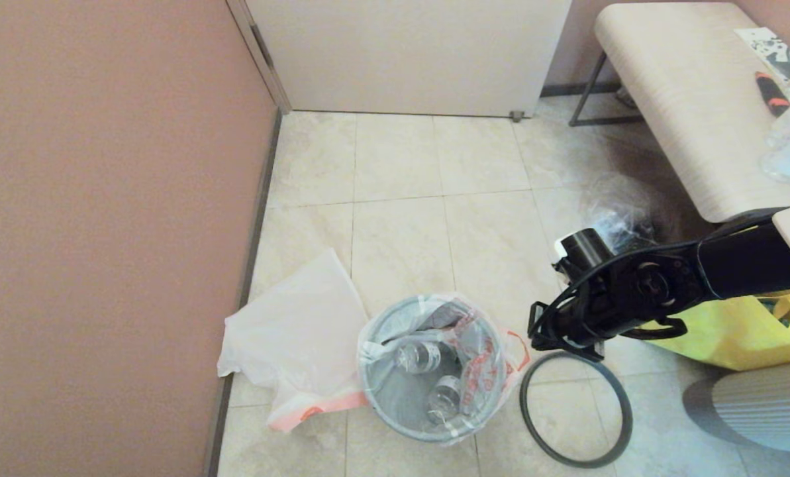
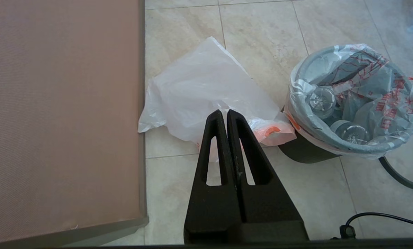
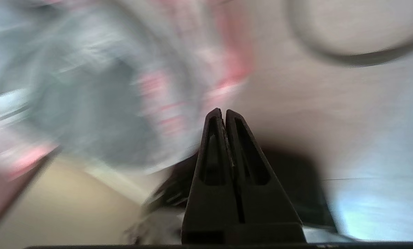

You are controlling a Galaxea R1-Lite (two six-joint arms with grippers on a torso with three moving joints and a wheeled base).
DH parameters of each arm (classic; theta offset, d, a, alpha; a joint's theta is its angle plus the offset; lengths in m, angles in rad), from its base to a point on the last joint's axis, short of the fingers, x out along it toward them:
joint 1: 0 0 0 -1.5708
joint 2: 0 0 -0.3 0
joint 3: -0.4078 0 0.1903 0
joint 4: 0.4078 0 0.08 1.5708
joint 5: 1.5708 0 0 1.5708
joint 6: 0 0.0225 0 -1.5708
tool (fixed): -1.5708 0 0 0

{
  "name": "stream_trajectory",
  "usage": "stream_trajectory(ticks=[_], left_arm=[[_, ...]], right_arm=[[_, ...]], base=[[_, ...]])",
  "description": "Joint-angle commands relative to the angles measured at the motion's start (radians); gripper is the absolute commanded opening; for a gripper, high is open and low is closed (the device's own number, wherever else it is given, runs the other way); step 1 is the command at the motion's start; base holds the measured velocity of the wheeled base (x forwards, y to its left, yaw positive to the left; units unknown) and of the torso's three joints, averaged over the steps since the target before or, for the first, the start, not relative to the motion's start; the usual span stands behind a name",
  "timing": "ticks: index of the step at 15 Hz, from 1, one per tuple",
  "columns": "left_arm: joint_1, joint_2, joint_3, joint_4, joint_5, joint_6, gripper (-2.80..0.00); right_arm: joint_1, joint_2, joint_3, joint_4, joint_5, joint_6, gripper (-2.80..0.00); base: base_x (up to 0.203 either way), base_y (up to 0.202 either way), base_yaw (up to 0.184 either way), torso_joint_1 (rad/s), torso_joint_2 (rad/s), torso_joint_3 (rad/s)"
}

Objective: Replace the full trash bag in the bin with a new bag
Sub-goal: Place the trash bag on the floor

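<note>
Lying limp on the floor tiles (image 1: 395, 245) beside the pink wall (image 1: 103, 232), the new bag (image 1: 298, 334), white with orange-red handles at its near end, touching the bin's left side. Hanging above the tiles near that bag, the left gripper (image 2: 224, 111), fingers pressed together on nothing. Standing just right of the limp bag, the bin (image 2: 305, 150), black, lined by the full trash bag (image 1: 434, 364) with its mouth folded over the top edge, red lettering on the plastic, two clear bottles (image 1: 420, 356) inside. Resting flat on the tiles just right of the bin, the dark grey hoop (image 1: 577, 407), off the bin. Reaching in from the right above the hoop's far edge, the right gripper (image 3: 223, 110), fingers closed and empty. Farther right, a yellow tote (image 1: 732, 334) under the arm and a pale bench (image 1: 692, 106) behind.
</note>
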Motion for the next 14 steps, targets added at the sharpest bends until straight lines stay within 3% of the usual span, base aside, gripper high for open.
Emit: stream_trajectory(ticks=[1,8,14], left_arm=[[0.0,0.001,0.008,0.0,0.0,0.0,-2.8],[0.0,0.001,0.008,-0.001,0.0,0.0,-2.8],[0.0,0.001,0.008,0.0,0.0,0.0,-2.8]], right_arm=[[-0.009,0.008,0.027,0.0,-0.059,-0.016,0.0],[-0.009,0.215,-0.02,-0.085,-0.176,-0.029,0.0],[-0.022,0.245,-0.088,-0.12,-0.182,-0.036,0.0]], base=[[0.0,0.0,0.0,0.0,0.0,0.0],[0.0,0.0,0.0,0.0,0.0,0.0],[0.0,0.0,0.0,0.0,0.0,0.0]])
